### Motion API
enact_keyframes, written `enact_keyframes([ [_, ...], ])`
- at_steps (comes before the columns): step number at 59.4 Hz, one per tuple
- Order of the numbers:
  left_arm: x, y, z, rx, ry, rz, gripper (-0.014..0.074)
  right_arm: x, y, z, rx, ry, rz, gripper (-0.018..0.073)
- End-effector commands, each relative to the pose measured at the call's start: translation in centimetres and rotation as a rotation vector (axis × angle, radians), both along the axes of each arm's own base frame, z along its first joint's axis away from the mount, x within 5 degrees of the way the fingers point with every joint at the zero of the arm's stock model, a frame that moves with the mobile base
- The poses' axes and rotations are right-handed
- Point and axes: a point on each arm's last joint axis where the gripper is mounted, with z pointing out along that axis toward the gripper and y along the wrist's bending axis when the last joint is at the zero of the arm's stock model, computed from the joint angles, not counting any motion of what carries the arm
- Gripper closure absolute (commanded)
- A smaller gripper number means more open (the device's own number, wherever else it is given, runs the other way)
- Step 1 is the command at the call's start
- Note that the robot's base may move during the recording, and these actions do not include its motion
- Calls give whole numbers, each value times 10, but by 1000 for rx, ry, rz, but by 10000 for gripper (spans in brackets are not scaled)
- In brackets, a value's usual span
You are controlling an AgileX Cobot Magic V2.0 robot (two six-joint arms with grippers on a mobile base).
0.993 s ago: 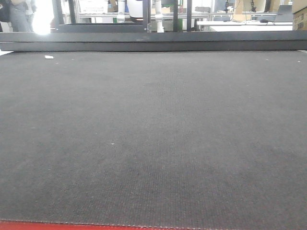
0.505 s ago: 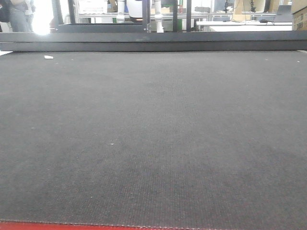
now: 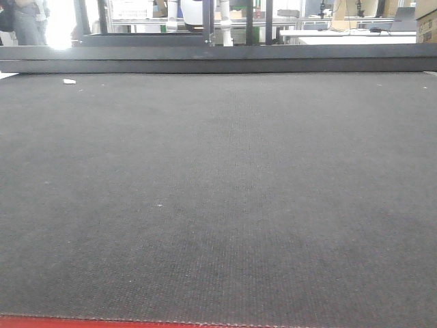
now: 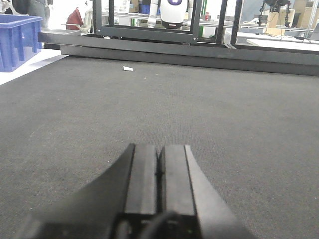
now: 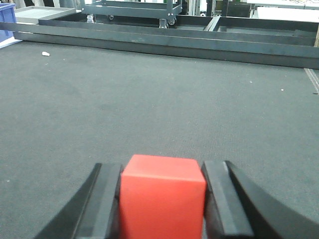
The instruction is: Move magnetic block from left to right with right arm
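Note:
In the right wrist view the magnetic block (image 5: 162, 199), a plain bright-red cube, sits between the two black fingers of my right gripper (image 5: 163, 167). Both fingers press against its sides, so the gripper is shut on it, well above the dark mat (image 5: 149, 109). My left gripper (image 4: 159, 147) is well above the mat (image 4: 224, 114), its black fingers pressed together with nothing between them. The front view shows only the mat (image 3: 218, 191); neither gripper nor the block appears there.
Low black metal rails (image 3: 218, 58) run along the mat's far edge, with frames and shelving behind. A small white scrap (image 4: 128, 68) lies at the far left of the mat. A blue crate (image 4: 17, 35) stands beyond the mat's left side.

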Motion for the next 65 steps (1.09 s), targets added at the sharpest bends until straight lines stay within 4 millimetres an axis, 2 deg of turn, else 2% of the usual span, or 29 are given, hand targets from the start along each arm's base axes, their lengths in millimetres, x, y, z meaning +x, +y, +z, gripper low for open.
enact_keyframes([
  [1, -2, 0, 6, -11, -93, -6, 713, 0, 0, 15, -2, -104, -1, 355],
  [65, -2, 0, 6, -10, -93, -4, 713, 0, 0, 15, -2, -103, -1, 355],
])
